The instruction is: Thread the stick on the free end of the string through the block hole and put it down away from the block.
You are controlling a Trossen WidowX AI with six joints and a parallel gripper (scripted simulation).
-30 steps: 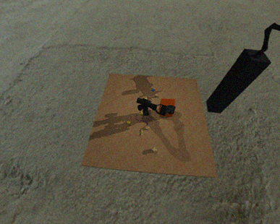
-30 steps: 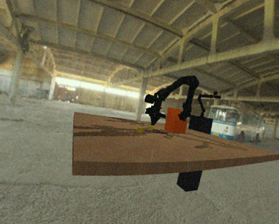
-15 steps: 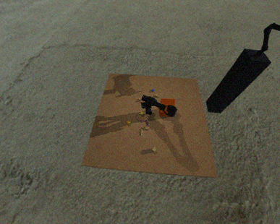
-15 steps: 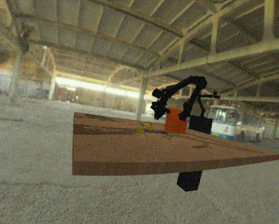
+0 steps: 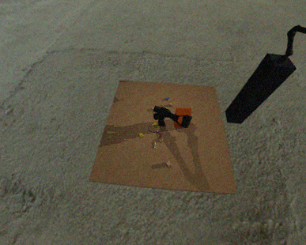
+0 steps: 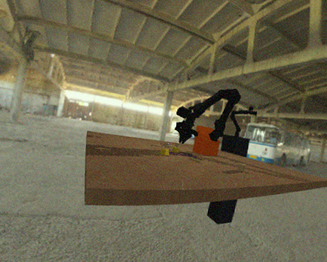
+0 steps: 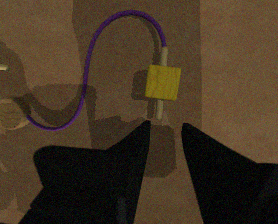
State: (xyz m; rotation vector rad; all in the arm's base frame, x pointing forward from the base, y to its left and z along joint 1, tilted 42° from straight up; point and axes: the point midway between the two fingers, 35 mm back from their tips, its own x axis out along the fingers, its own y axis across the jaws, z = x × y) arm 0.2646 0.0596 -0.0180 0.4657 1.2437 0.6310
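Note:
In the wrist view a yellow block (image 7: pixel 163 82) lies on the table. The thin pale stick (image 7: pixel 159 109) passes through the block and sticks out on both sides. The purple string (image 7: pixel 90 55) runs from the stick's far end in a loop to the left, toward the round button (image 7: pixel 9 114) at the frame's edge. My gripper (image 7: pixel 165 126) (image 6: pixel 182 142) is open. Its fingertips stand just short of the stick's near end with nothing between them. In the top view the gripper (image 5: pixel 159 122) hangs low over the middle of the table (image 5: pixel 140 168).
An orange box (image 5: pixel 183 112) (image 6: pixel 206 141) stands by the arm's base. Small loose pieces lie on the table: a blue one (image 5: pixel 167 98), a yellow one (image 5: pixel 140 134) (image 6: pixel 164 152), a tan one (image 5: pixel 168 163) and a short stick (image 5: pixel 154 143). A black pillar (image 5: pixel 262 86) stands off the table.

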